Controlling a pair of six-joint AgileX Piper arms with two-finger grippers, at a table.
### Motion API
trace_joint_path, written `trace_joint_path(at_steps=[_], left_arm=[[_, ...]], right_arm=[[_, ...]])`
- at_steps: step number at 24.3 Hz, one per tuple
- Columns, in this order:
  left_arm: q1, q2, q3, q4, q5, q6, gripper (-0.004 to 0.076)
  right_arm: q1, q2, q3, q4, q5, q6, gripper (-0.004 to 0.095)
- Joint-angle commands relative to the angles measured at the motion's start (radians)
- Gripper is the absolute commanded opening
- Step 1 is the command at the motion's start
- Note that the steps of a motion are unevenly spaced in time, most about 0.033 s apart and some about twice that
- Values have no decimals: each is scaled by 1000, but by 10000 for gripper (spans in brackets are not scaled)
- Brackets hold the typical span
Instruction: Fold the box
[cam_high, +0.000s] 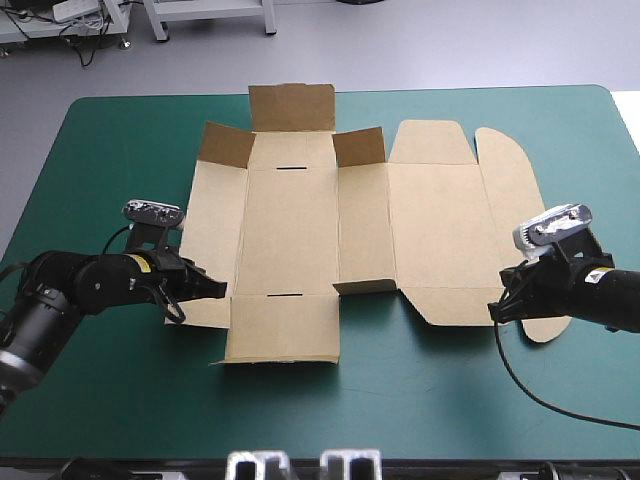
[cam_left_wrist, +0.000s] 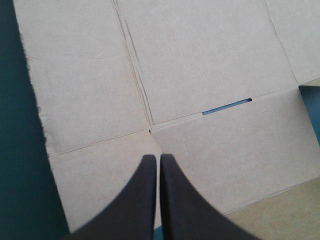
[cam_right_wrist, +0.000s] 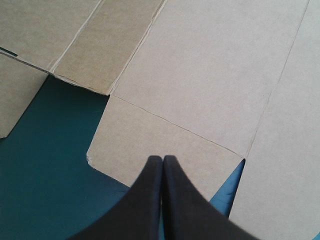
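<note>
Brown box (cam_high: 300, 240) mostly flat, far end raised; L claw (cam_left_wrist: 156, 158) & R claw (cam_right_wrist: 163, 159) clenched empty over near edge.

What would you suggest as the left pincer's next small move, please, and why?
Probably open the left pincer and take the left edge of the box to raise that wall: the box lies mostly flat, only its far flaps stand up, and the shut pincer hovers over the near-left corner flap, gripping nothing.
</note>
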Motion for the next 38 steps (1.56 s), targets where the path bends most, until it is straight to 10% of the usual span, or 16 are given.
trace_joint_path(at_steps=[1, 14, 18, 24, 38], left_arm=[[77, 48, -56, -190, -48, 197, 16], [578, 420, -340, -558, 414, 555, 15], [628, 532, -340, -573, 414, 553, 52], [626, 630, -340, -610, 415, 534, 519], [555, 663, -272, -681, 413, 602, 528]], right_arm=[[0, -4, -23, 35, -45, 1, -19], [0, -4, -23, 35, -52, 1, -19], [0, -4, -23, 35, -53, 1, -19], [0, -4, -23, 33, -53, 1, -17], [0, -4, -23, 33, -58, -3, -18]])
